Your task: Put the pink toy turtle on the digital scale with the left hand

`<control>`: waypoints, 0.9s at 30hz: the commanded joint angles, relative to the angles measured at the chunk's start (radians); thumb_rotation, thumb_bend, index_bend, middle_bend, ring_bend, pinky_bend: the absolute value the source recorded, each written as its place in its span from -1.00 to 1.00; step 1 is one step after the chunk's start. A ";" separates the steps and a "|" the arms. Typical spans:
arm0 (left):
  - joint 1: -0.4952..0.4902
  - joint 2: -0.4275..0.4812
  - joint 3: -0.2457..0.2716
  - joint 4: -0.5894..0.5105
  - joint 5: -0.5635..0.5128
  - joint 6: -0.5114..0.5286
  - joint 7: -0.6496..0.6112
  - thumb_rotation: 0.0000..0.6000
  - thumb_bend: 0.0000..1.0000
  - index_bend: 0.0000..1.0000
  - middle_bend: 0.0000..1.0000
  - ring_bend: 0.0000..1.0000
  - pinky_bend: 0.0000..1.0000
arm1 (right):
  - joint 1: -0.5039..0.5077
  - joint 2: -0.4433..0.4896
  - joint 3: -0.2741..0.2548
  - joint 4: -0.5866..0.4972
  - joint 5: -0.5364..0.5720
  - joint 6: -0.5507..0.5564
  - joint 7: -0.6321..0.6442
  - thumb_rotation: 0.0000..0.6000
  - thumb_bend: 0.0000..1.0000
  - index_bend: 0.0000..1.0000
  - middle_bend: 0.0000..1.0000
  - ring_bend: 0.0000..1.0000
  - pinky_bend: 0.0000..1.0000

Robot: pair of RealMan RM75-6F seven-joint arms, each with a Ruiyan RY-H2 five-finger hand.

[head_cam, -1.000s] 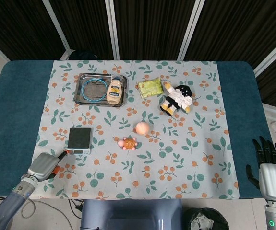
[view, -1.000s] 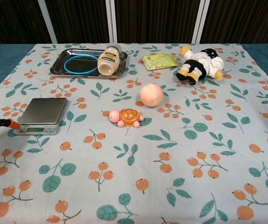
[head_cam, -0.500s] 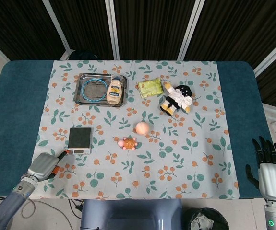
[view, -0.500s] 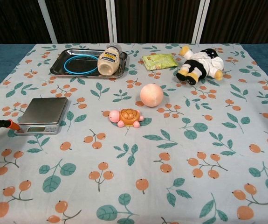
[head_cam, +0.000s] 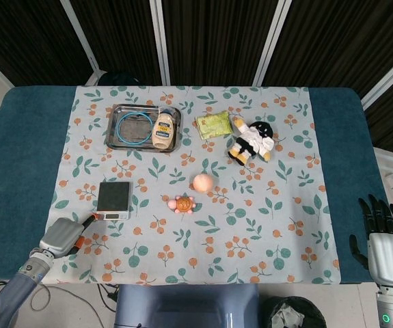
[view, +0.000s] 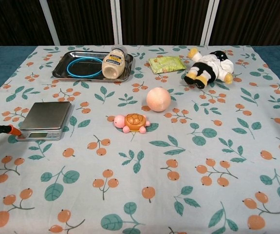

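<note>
Left hand (head_cam: 63, 236) rests near the silver digital scale (head_cam: 114, 199), grip unclear; pink toy turtle (head_cam: 182, 203) lies apart.

Overhead view of a table (head_cam: 18, 157) under a leaf-and-berry patterned cloth (head_cam: 264, 225). A pink toy turtle (head_cam: 182, 203) lies mid-table beside a peach ball (head_cam: 202, 182), with a digital scale (head_cam: 114, 198) to its left; a metal tray (head_cam: 124, 140), green packet (head_cam: 213, 125) and plush toy (head_cam: 253, 141) sit farther back. The left hand (head_cam: 63, 236) rests near the scale holding nothing, and the right hand (head_cam: 382, 239) hangs off the table's near right corner, fingers apart.
</note>
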 commanded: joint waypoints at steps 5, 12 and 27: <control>-0.004 -0.004 0.001 0.005 -0.007 -0.003 0.008 1.00 0.17 -0.76 0.33 0.27 0.17 | 0.000 -0.001 0.000 0.000 0.000 0.000 -0.001 1.00 0.00 -0.99 -1.00 -0.97 -1.00; -0.003 -0.004 0.005 0.007 -0.015 -0.002 0.015 1.00 0.17 -0.76 0.33 0.27 0.17 | 0.000 -0.001 0.000 0.000 -0.001 0.001 -0.001 1.00 0.00 -0.99 -1.00 -0.97 -1.00; 0.002 0.039 -0.010 -0.048 -0.008 0.057 0.030 1.00 0.06 -0.76 0.26 0.21 0.16 | -0.002 0.002 0.001 -0.004 -0.001 0.004 0.002 1.00 0.00 -0.99 -1.00 -0.97 -1.00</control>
